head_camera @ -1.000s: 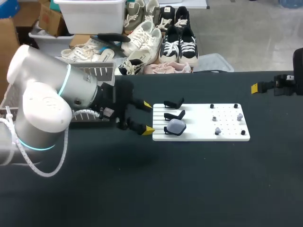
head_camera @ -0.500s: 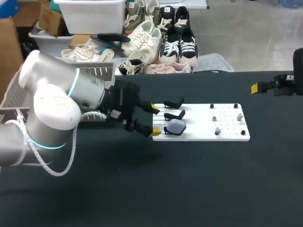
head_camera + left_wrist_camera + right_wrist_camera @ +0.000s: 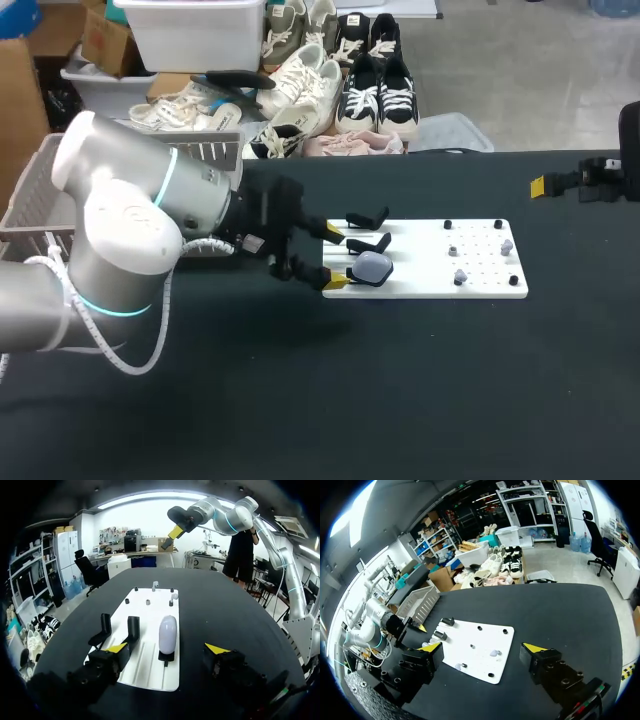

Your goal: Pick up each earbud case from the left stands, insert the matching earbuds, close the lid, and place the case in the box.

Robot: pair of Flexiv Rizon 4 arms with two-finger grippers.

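My worry here: the left gripper is lined up on the earbud case, but one finger is just beside the empty middle stand. Clip that and the white board could skid, or the case could tip off its near stand. The fingers are spread wide, holding nothing and touching nothing I can see. The case sits at the board's left end.

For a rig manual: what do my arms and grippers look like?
The left arm and right arm are silver-white with cyan rings; the left carries a white coiled cable. The left gripper and right gripper are black, yellow-tipped.
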